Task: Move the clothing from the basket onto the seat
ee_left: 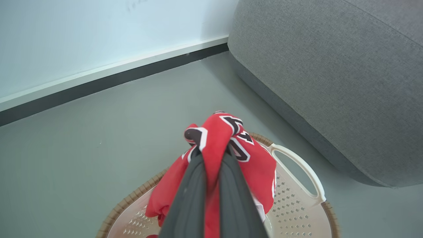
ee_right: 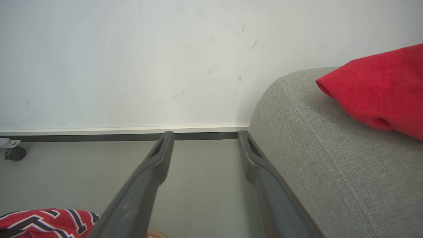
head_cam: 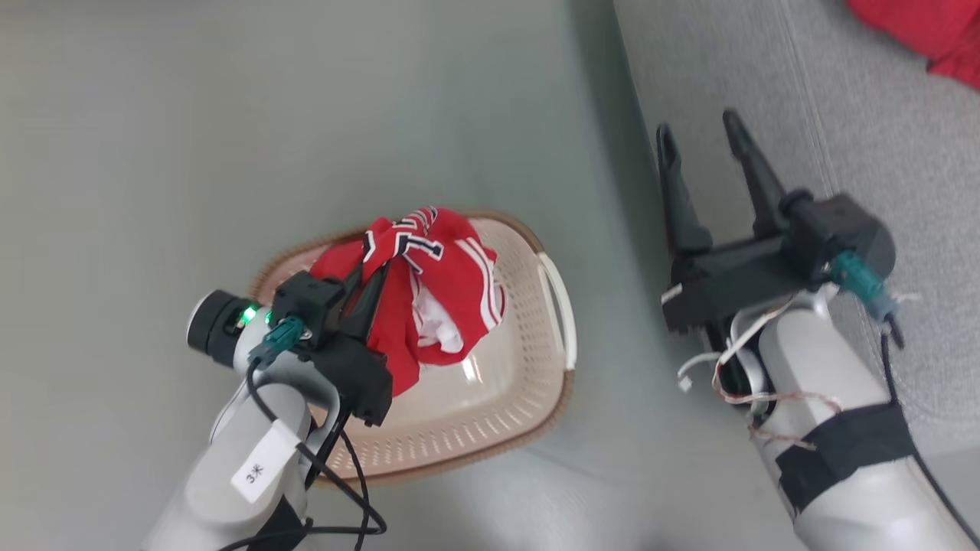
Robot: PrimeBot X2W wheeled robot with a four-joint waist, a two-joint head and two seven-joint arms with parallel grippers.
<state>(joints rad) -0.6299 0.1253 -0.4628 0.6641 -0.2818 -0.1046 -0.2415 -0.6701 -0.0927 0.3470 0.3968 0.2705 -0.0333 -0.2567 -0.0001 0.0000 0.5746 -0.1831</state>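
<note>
A red jersey (head_cam: pixel 440 283) with navy, white-edged lettering hangs bunched above the cream basket (head_cam: pixel 528 367), which stands on the floor. My left gripper (head_cam: pixel 373 274) is shut on the jersey's upper fold; the left wrist view shows the jersey (ee_left: pixel 214 138) pinched between the two dark fingers, over the basket (ee_left: pixel 297 205). A plain red garment (head_cam: pixel 922 30) lies on the grey seat (head_cam: pixel 880 138) at the far right. My right gripper (head_cam: pixel 700 134) stands open and empty at the seat's edge; in its own view the right gripper (ee_right: pixel 205 135) points at the wall beside the seat (ee_right: pixel 314 148) and the red garment (ee_right: pixel 380 89).
Grey floor (head_cam: pixel 230 115) surrounds the basket. A pale wall with a dark skirting strip (ee_left: pixel 109 79) runs behind it. A small castor wheel (ee_right: pixel 13 152) stands by the skirting at the left of the right wrist view.
</note>
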